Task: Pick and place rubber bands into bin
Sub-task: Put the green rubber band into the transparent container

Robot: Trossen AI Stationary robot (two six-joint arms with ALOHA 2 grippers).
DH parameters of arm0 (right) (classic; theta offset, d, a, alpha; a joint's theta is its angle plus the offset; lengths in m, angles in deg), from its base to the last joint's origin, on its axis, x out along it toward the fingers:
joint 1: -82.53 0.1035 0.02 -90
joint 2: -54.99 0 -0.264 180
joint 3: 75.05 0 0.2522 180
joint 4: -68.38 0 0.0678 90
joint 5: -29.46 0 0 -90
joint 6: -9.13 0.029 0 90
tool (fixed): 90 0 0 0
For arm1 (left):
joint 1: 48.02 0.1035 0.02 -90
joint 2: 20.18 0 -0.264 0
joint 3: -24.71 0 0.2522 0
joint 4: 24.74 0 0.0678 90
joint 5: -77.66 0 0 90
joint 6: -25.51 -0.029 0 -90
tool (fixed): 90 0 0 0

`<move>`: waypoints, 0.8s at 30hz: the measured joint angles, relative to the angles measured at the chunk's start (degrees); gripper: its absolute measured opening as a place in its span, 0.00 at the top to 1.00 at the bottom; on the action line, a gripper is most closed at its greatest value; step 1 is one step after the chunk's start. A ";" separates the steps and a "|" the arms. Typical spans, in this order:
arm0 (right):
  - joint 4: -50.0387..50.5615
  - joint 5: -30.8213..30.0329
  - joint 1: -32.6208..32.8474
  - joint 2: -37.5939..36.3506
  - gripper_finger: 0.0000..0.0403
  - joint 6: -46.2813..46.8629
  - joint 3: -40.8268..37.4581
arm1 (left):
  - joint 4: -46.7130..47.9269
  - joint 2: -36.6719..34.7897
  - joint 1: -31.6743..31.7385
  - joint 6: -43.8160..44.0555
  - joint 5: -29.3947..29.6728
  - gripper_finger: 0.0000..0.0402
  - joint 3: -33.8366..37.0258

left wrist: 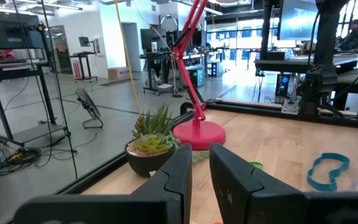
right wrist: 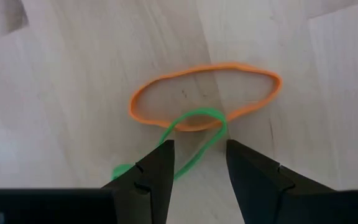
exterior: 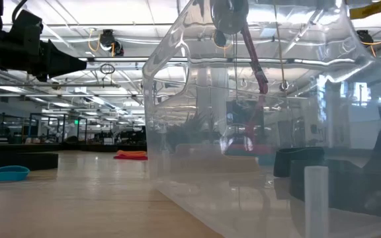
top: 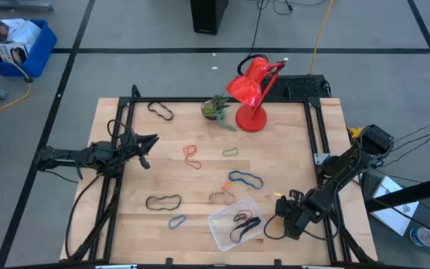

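Rubber bands (top: 163,202) lie scattered over the middle of the bench (top: 290,149), black, blue, red, green and tan. A few black and red ones are already curled inside the bin (top: 216,224) at the front edge. The right gripper (top: 284,213) sits low by the front right corner, just beside the bin. Its fingers are spread, and its wrist view shows a green band (right wrist: 194,115) running between them, overlapping an orange band (right wrist: 166,81); neither is pinched. The left gripper (top: 149,148) hangs near the left edge, fingers drawn close with only a slit between, gripping nothing. It faces the plant (left wrist: 151,146) and red lamp (left wrist: 197,134) at the back edge.
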 joint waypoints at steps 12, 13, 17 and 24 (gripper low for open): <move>-1.27 1.09 -0.02 -0.86 0.65 1.28 -1.69 | 0.00 0.00 0.02 0.00 0.00 0.84 -0.01; -1.54 1.09 -0.02 -1.08 0.65 1.34 -1.69 | 0.00 -0.01 0.01 0.00 0.00 0.84 -0.02; -2.03 0.15 0.13 -2.22 0.65 1.18 -1.80 | 0.00 -0.02 0.00 0.00 0.00 0.84 0.00; -1.90 -0.70 0.17 -2.62 0.65 -3.68 -1.80 | 0.00 0.00 0.02 0.00 0.00 0.84 -0.02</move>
